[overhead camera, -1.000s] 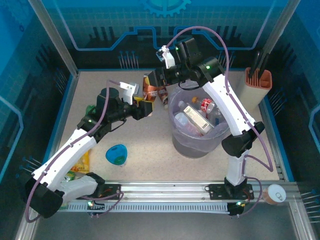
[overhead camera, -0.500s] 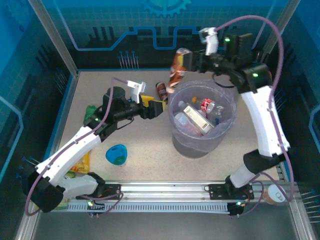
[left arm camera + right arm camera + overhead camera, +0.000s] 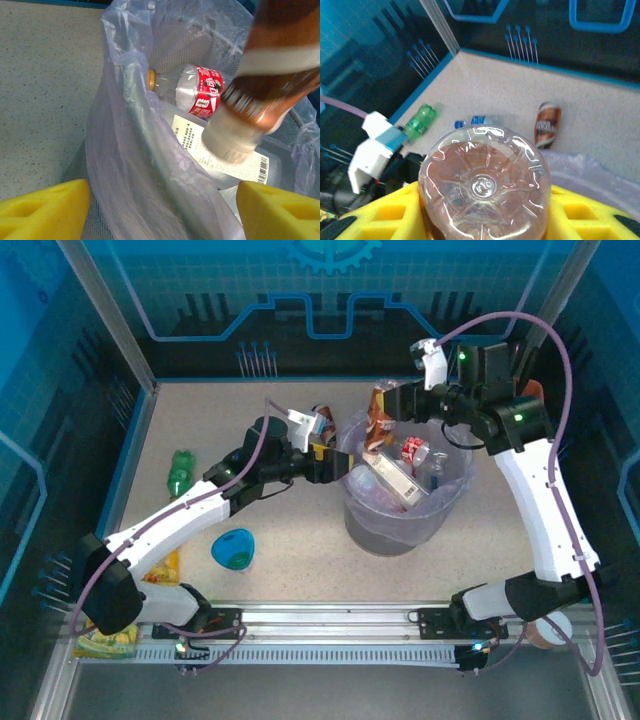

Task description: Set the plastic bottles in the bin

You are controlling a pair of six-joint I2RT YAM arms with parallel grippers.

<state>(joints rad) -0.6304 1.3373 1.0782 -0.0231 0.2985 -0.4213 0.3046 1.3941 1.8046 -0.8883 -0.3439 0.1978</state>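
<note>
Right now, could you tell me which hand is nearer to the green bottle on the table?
Left. The left hand is at the bin's left rim, to the green bottle's right; the right hand holds a brown-labelled bottle over the bin's far rim, farther off.

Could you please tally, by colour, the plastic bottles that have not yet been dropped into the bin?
Green: 1, the green bottle.
Brown: 1, the held brown bottle in the right gripper.
Clear with blue cap: 1, the blue-capped bottle, small in the right wrist view.
Total: 3.
</note>
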